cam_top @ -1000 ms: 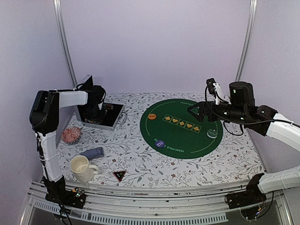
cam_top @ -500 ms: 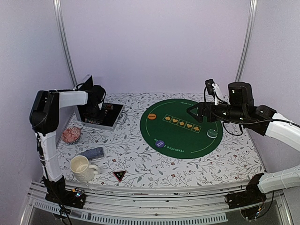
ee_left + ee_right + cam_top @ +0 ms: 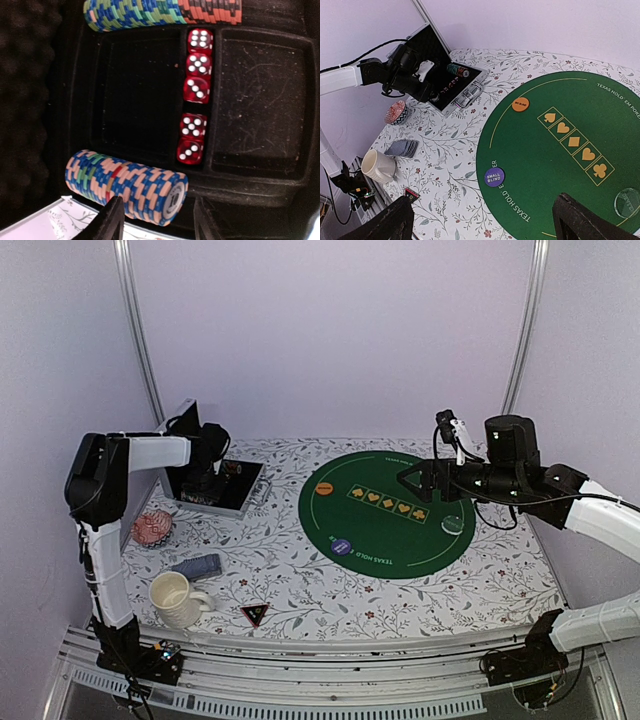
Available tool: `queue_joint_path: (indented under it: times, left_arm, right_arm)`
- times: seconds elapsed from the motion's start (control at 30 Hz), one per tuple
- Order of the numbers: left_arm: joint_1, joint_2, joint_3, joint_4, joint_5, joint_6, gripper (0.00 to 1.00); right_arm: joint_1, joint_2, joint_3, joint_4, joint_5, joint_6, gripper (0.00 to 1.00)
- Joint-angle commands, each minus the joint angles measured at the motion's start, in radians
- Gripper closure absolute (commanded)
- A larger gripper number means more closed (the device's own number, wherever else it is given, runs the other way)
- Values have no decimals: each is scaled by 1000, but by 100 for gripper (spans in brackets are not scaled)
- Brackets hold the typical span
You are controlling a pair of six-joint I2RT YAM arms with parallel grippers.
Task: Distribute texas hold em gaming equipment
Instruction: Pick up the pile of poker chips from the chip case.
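My left gripper [image 3: 158, 222] hangs open inside the black case [image 3: 240, 502], its fingers [image 3: 112, 220] straddling the end of a row of blue-and-peach poker chips [image 3: 125, 186] without pinching it. A second chip row [image 3: 160, 12] lies along the case's far side. My right gripper [image 3: 415, 477] is wide open and empty above the green mat [image 3: 400, 540]. On the mat lie an orange button [image 3: 520, 104] and a blue "small blind" button [image 3: 494, 177]. A fanned pile of grey-blue cards [image 3: 402, 148] and a black triangular marker [image 3: 411, 194] rest on the tablecloth.
Several red dice [image 3: 195, 90] sit in the case's middle slot. A cream mug [image 3: 175, 598] and a pink patterned dish [image 3: 152, 528] stand at the left. A clear disc [image 3: 453, 524] lies on the mat's right part. The case lid stands upright behind the left gripper.
My right gripper has stayed almost still over the mat. The left gripper stays in the case with hardly any movement.
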State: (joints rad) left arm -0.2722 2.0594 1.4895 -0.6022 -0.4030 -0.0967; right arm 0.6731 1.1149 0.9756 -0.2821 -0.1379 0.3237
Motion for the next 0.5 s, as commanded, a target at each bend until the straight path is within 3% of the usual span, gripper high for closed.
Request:
queue_joint_path:
  times: [0.0,0.47]
  left_arm:
    - [-8,-29,5,24,-55,17,49]
    - [22,51,22,-1,14,-2,47]
  right_arm:
    - [-4,1,9,4,-9,-6,1]
    - [-4,-12,0,3,-10,-5,1]
